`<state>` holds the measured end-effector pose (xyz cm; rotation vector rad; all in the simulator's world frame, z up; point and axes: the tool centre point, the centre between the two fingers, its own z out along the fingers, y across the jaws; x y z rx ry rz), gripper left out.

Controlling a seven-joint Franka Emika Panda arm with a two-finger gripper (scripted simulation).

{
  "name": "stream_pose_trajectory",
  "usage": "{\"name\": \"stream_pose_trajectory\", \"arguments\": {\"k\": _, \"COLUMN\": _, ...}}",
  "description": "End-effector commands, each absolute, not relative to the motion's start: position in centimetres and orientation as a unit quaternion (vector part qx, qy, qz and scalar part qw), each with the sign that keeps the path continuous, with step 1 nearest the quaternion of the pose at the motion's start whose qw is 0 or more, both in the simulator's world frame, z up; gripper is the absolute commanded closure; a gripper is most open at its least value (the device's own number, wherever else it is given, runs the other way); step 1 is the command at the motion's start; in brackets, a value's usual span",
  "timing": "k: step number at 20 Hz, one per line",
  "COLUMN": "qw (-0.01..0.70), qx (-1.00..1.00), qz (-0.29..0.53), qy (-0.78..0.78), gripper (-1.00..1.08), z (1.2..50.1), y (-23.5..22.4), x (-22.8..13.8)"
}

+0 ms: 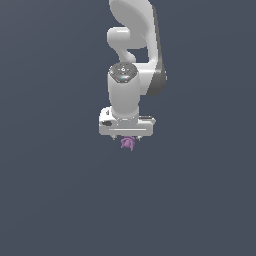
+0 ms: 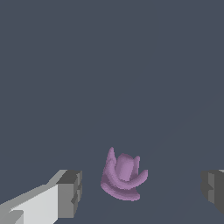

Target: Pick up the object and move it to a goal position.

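The end effector (image 2: 140, 192) is standing wide open, gripping nothing, with a clear gap showing between each dark pad (image 2: 70, 192) and the object (image 2: 123, 178). The object is lying between the jaws, nearer one pad than the other, apparently resting on the grey desk (image 2: 109, 65) directly beneath the white arm (image 1: 131, 90). The purple lump is looking light and rigid, though its curved prongs are making it awkward; the pads could slip off them. Closing across the rounded central body, below the prongs, is looking like the safer hold.
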<state>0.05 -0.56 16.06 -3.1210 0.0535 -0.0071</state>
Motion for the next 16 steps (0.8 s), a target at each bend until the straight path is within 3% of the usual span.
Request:
{"name": "stream_pose_trajectory", "arguments": {"k": 1, "qw": 0.010, "qx": -1.000, "qz": -0.002, "qy": 0.017, "gripper": -0.92, "z": 16.1, "y": -0.6, "x": 0.1}}
{"name": "stream_pose_trajectory", "arguments": {"k": 16, "qw": -0.002, "qx": -1.000, "qz": 0.003, "qy": 0.017, "gripper": -0.92, "z": 16.3, "y": -2.8, "x": -0.3}}
